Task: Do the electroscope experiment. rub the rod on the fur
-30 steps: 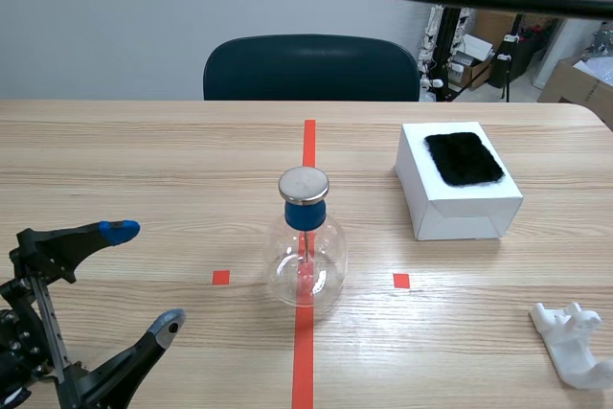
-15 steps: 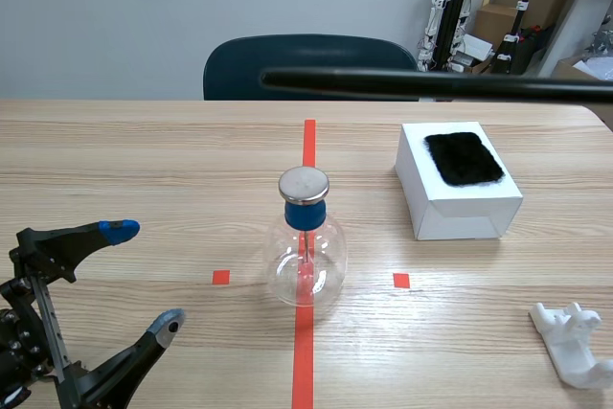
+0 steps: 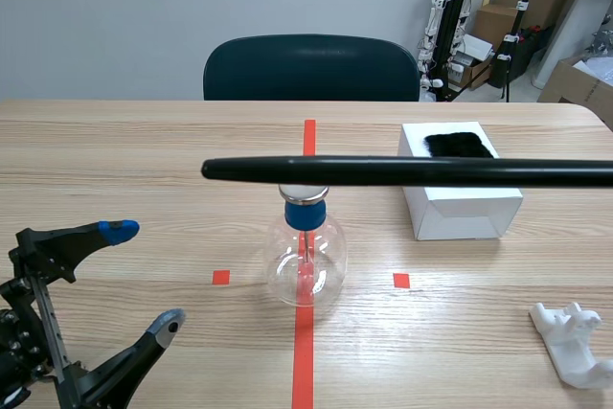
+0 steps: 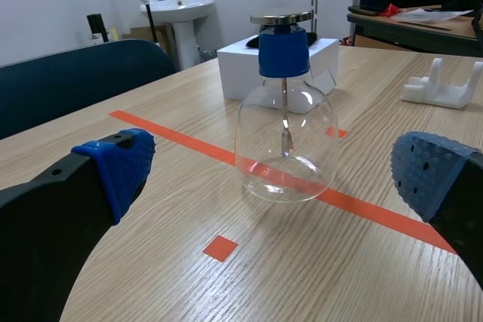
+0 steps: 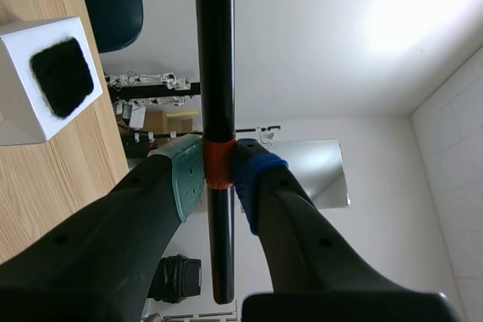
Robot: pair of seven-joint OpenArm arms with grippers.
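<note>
Rod (image 3: 407, 171) long, glossy black, orange-banded

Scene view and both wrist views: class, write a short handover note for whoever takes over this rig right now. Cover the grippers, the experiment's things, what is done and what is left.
Left gripper: open, holding nothing, low and short of the clear glass electroscope flask with blue stopper and metal cap.
Right gripper: shut on the long black rod, at its orange band.
The rod hangs level, crossing the flask's cap in the scene view; contact cannot be told.
Black fur patch lies on the white box; the rod is not on it.
Done: rod gripped.
Left: rub it on the fur if not yet rubbed, then probably test at the cap.
</note>
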